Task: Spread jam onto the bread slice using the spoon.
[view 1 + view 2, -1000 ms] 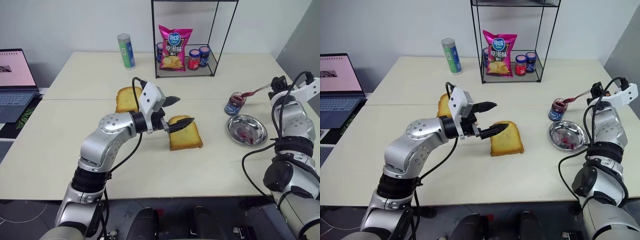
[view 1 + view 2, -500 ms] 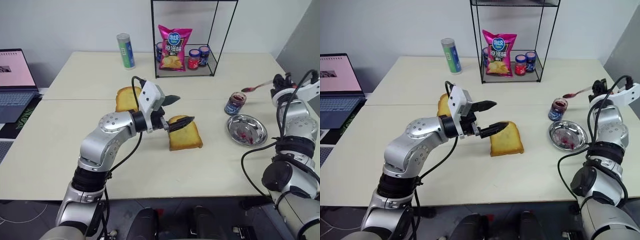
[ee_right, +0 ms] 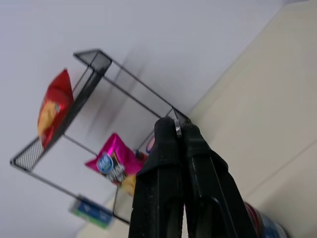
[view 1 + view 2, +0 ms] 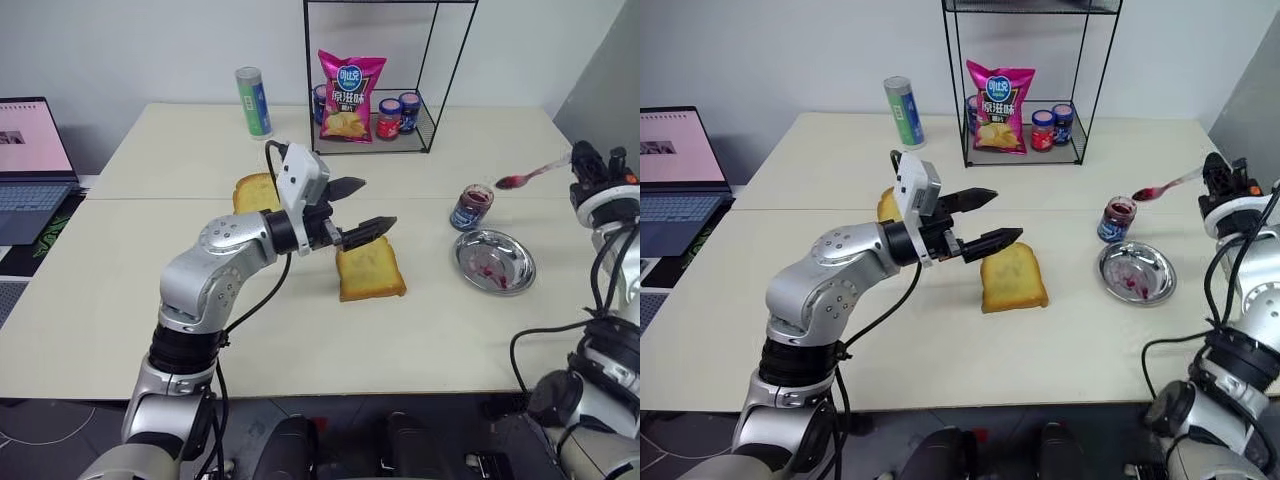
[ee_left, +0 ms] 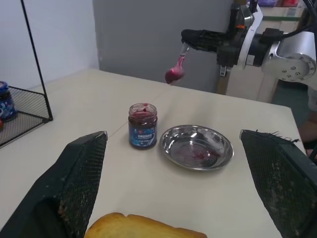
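Bread slice (image 4: 370, 268) flat on the pale worktop (image 4: 130, 290), golden face up, taken as landmark. Left tool (image 4: 360, 208) high above the worktop, black fingers spread wide, nothing between them. Pile of similar toast (image 4: 255, 192) behind and to the left of that slice, partly hidden by the left arm. Open jam jar (image 4: 470, 207) well to the right of the slice, steel dish (image 4: 494, 261) just in front of the jar, red smears in its bowl. Right tool (image 4: 1212, 180) farther right again, raised off the worktop, clamped on the spoon (image 4: 533, 176) by its handle. Spoon bowl loaded with jam (image 5: 173, 75), hanging in the air above and just right of the jar. Wire rack (image 4: 385, 75) far behind the slice, with a crisp bag (image 4: 349, 95) and small jars inside.
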